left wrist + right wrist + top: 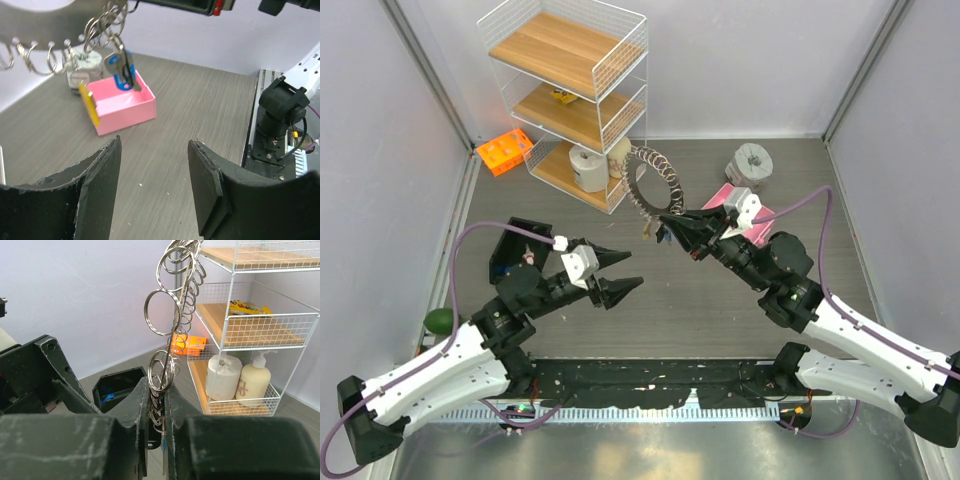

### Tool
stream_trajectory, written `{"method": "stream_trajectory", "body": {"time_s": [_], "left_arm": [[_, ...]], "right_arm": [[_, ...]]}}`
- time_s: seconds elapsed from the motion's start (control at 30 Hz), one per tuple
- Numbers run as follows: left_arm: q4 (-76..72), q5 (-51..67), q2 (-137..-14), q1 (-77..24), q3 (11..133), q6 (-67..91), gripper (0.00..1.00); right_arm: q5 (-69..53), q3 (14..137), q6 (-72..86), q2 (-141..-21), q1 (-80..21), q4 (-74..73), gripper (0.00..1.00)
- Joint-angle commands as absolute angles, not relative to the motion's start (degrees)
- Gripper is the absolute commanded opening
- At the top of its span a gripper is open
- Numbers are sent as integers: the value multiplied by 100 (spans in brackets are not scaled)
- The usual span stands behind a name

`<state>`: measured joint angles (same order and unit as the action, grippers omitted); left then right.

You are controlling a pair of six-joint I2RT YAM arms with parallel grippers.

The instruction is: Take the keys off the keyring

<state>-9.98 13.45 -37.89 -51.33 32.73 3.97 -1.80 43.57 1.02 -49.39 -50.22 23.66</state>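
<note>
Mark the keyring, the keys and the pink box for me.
keyring (671, 180), top external view, right side of loop.
keys (121, 79), left wrist view, blue key head.
pink box (127, 116), left wrist view, front wall.

Keys (121, 69) hang from the keyring (45, 25) before a pink box (127, 112); the hand (154, 147) gapes.

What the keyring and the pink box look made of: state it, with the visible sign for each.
The keyring: probably polished steel, going by its thin silvery loops with bright glints. The pink box: likely matte plastic, evenly coloured with thick dull walls, though foam or painted card cannot be ruled out.
</note>
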Motion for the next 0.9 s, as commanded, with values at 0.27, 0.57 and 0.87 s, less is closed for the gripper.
{"method": "stream_trajectory", "body": {"time_s": [0.27,0.57,0.87], "left_arm": [[-3022,45,-4552,-6143,3401,-1213,57],[-3735,-958,-5246,-6319,3787,-967,51],[-3727,-993,-5546,-6346,4122,-967,42]], "right_arm": [[-325,4632,246,-4702,-5133,3138,5],[-193,4553,158,-4676,-5265,3164,5],[-123,4518,106,-4693,-5352,3173,5]]}}
